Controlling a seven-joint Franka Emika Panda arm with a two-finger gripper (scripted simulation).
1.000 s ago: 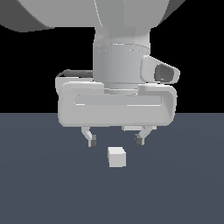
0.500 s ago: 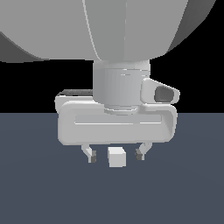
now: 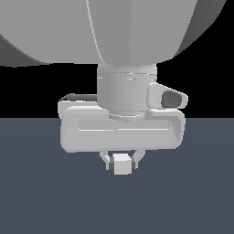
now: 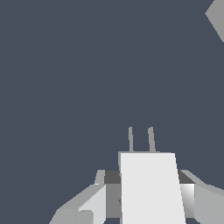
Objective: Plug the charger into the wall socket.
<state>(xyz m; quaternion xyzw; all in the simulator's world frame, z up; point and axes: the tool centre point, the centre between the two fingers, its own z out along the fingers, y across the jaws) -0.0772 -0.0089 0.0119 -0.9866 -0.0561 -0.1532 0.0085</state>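
The gripper (image 3: 122, 161) is clamped on the charger (image 3: 122, 164) — one finger against each side face. The charger sits directly beneath the gripper body, two prongs (image 4: 141, 139) projecting from its far face — a grey corner, possibly the wall socket (image 4: 217, 19), lies well apart.

My arm is smooth pale grey-white: a bulbous upper link narrows to a cylindrical wrist above a wide rounded hand block with a recessed slot. A dark-lensed camera pod juts sideways. The gripper (image 3: 122, 161) has short grey fingers (image 4: 92, 202).

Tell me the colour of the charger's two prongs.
The charger has pale grey prongs, a shade darker than its white body. The wrist view shows them best.
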